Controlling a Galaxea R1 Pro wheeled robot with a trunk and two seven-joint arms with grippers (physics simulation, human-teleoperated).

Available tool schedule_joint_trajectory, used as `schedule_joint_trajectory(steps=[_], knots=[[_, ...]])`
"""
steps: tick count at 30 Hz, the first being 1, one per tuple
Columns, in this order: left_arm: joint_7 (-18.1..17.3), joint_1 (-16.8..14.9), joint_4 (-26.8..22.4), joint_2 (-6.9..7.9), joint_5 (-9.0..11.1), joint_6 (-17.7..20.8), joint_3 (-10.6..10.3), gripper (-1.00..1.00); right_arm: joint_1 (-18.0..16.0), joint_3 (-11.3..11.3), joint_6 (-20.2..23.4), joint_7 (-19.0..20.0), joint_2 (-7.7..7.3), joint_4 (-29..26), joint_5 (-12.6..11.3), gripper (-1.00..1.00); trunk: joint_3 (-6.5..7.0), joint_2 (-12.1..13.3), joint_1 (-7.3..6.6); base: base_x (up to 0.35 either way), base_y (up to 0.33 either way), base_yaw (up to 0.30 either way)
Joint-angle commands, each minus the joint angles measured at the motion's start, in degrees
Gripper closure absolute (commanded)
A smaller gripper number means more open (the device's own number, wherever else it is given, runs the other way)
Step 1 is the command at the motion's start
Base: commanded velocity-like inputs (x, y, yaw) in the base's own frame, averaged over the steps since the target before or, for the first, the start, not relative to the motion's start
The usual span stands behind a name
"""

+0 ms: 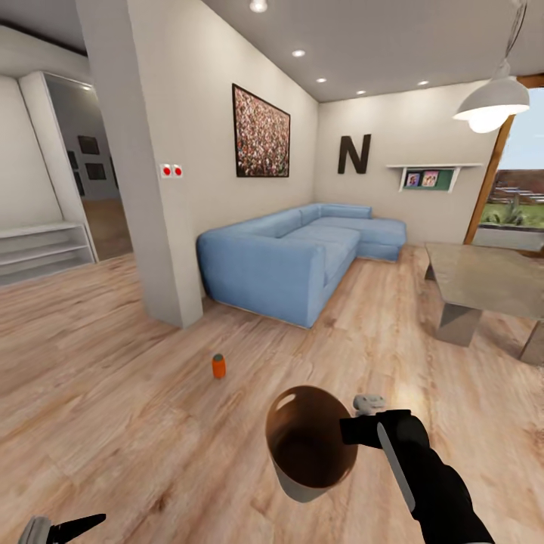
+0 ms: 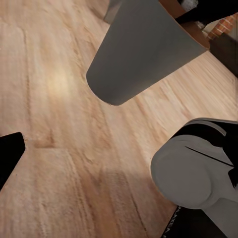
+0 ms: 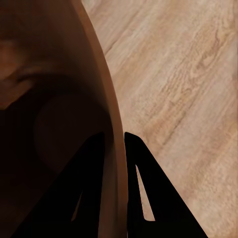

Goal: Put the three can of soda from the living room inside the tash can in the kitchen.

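One orange can of soda (image 1: 218, 366) stands upright on the wood floor of the living room, ahead of me and to the left. My right gripper (image 1: 349, 431) (image 3: 115, 135) is shut on the rim of the tash can (image 1: 302, 487), holding it above the floor with its glossy brown inside (image 3: 49, 99) facing me. One finger is inside the wall and one outside. The bin looks empty. Its grey outside (image 2: 144, 54) shows in the left wrist view. My left gripper (image 1: 94, 521) hangs low at the left, open and holding nothing.
A blue corner sofa (image 1: 302, 249) sits ahead along the back wall. A white wall end (image 1: 143, 189) juts out left of it, just beyond the can. A grey low table (image 1: 483, 276) stands at the right under a pendant lamp (image 1: 491, 98). White shelves (image 1: 45, 249) are far left.
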Motion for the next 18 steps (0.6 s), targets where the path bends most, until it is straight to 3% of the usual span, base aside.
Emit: schedule_joint_trajectory(steps=[1, 9, 18], knots=[[0.0, 0.0, 0.0, 0.00, 0.0, 0.0, 0.0, -1.00, 0.0, 0.0, 0.1, 0.2, 0.02, 0.0, -1.3, 1.00, 0.07, 0.0, 0.00, 0.226, 0.299, -0.218], [0.0, 0.0, 0.0, -0.01, 0.0, 0.0, 0.0, -1.00, 0.0, 0.0, 0.1, 0.2, 0.01, 0.0, -1.3, 1.00, 0.55, 0.0, 0.00, 0.243, 0.268, -0.219], [0.0, 0.0, 0.0, 0.01, 0.0, 0.0, 0.0, -1.00, 0.0, 0.0, 0.1, 0.2, 0.05, 0.0, -1.3, 1.00, 1.10, 0.0, 0.00, 0.320, 0.048, -0.220]])
